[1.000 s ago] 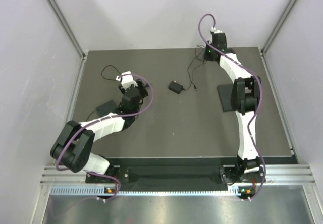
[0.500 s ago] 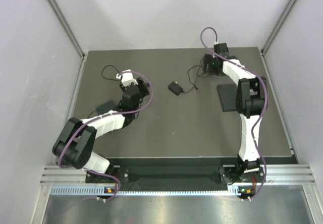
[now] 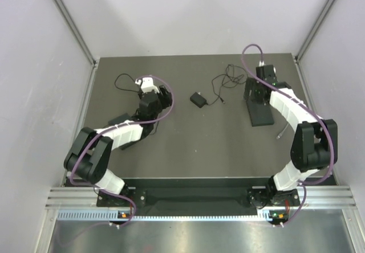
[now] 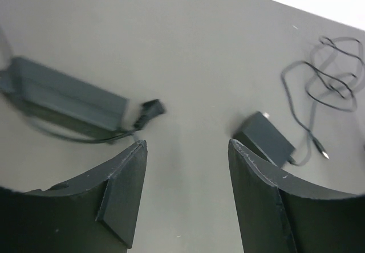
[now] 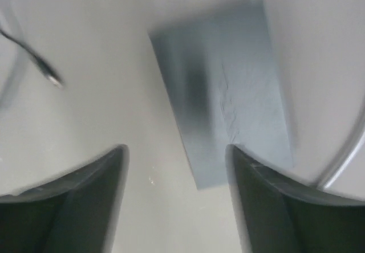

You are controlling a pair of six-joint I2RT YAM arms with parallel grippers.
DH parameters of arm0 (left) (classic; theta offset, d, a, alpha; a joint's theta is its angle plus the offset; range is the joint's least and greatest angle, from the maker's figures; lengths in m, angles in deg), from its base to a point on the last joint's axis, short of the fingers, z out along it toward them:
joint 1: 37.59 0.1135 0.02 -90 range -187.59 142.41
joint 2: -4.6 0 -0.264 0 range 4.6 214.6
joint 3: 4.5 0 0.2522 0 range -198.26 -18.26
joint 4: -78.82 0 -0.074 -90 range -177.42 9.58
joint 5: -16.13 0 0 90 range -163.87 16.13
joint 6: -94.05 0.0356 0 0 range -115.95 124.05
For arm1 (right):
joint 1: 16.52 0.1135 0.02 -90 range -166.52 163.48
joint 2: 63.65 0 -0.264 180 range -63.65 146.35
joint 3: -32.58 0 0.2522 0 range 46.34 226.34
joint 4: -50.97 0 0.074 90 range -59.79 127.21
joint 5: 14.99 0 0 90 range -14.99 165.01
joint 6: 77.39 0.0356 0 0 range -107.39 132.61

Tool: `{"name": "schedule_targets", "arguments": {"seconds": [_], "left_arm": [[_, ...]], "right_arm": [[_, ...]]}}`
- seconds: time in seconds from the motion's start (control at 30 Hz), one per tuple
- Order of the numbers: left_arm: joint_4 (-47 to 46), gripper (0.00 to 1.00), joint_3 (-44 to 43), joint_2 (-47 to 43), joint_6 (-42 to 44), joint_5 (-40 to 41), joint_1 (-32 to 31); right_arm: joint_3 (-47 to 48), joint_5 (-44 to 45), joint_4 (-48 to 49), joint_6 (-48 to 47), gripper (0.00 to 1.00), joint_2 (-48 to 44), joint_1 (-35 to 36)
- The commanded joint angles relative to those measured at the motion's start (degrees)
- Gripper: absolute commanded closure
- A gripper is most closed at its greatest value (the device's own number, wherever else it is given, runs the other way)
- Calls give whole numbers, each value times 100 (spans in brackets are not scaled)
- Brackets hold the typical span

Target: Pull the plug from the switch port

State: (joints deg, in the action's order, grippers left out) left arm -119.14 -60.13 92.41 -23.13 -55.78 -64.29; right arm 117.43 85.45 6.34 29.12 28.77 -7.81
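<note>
Between pale grey walls, looking down on a dark desk [image 3: 194, 150]. Finding the switch [image 4: 63, 102], a long dark box, at nine o'clock on it, just beside the left forearm [image 3: 122, 133] in the overhead view. Seeing, through the left wrist camera, the plug [image 4: 150, 109] lying on the desk just off the box's three o'clock end, with a thin cable [image 4: 74, 136] trailing back along the box's near side. Too blurred for telling whether plug and box are touching, or whether the plug is sitting in a port.

Holding the left hand [image 4: 185, 156] above the desk with fingers spread wide and nothing between them, the plug at eleven o'clock of the gap. Noting a small black adapter [image 3: 198, 98] near the desk's middle, towards twelve o'clock, and at three o'clock of the left hand's gap in the wrist view. Following its cord [image 3: 227, 77] into a loose tangle at one o'clock on the desk and on to a bare tip.

Hanging the right hand [image 5: 175, 162] over a flat grey slab [image 5: 228, 88] at three o'clock on the desk, fingers likewise wide apart and gripping nothing. Catching, in that blurred wrist view, a loose cable end [image 5: 50, 77] at ten o'clock of the gap, apart from the slab. Spotting a purple cable [image 3: 251, 53] looping over the right arm.
</note>
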Motion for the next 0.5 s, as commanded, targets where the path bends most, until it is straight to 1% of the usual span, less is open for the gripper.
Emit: {"name": "schedule_targets", "arguments": {"seconds": [0.0,0.07,0.1,0.13,0.27,0.33,0.37,0.4,0.47], "left_arm": [[-106,37,-383,201,-42,-761,51],[-150,37,-462,341,-16,-1217,59],[-158,37,-532,377,-7,-1350,59],[-159,37,-577,412,11,-1439,59],[-115,38,-691,553,37,-1676,68],[-114,38,-709,579,28,-1729,59],[-106,38,-709,579,20,-1756,59],[-106,38,-718,597,20,-1773,59],[-114,38,-726,623,20,-1774,68]], "right_arm": [[-595,2,273,571,36,-224,-1],[-727,-15,388,835,43,-155,-1],[-763,-41,459,914,53,-102,-1],[-772,80,564,976,57,20,-1],[-562,801,855,1222,60,214,-62],[-421,1074,1004,1258,65,424,-176],[-142,1179,978,1206,70,678,-290],[26,1180,943,1205,73,681,-352],[508,1198,803,1161,78,1136,-501]]}}
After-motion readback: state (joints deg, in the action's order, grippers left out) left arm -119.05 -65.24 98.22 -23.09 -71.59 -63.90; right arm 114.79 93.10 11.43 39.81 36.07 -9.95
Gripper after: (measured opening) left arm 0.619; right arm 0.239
